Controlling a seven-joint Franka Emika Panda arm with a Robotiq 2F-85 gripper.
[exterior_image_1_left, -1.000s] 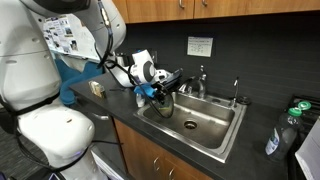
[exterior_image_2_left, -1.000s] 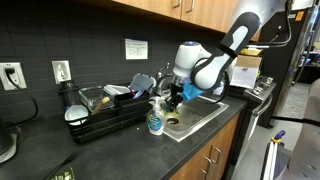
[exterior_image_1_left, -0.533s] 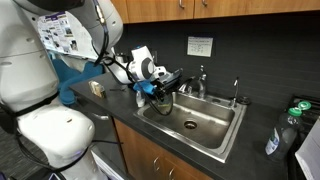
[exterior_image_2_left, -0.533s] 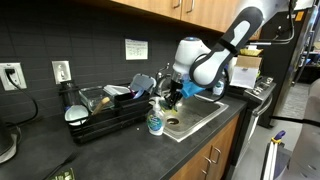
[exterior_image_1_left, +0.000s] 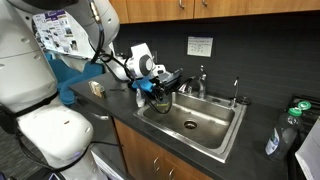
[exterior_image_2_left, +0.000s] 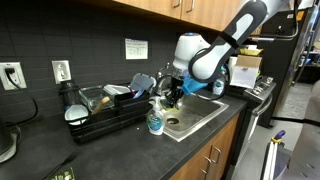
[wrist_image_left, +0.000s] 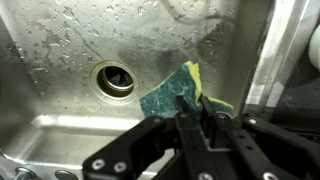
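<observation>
My gripper (wrist_image_left: 198, 108) is shut on a green and yellow sponge (wrist_image_left: 172, 92) and holds it above the steel sink (wrist_image_left: 60, 60), to one side of the drain (wrist_image_left: 114, 79). In both exterior views the gripper (exterior_image_1_left: 160, 89) (exterior_image_2_left: 172, 96) hangs over the sink's edge, with the sponge (exterior_image_1_left: 146, 91) showing as a yellow-green patch at the fingers. The sink basin (exterior_image_1_left: 200, 118) is wet and holds nothing else that I can see.
A faucet (exterior_image_1_left: 201, 80) stands behind the sink. A black dish rack (exterior_image_2_left: 105, 112) with dishes sits beside the sink, and a soap bottle (exterior_image_2_left: 155, 122) stands at the counter's front. A bottle (exterior_image_1_left: 276, 136) stands on the counter at the far side. Wood cabinets hang overhead.
The arm has shifted slightly; the gripper stays shut on the sponge over the sink.
</observation>
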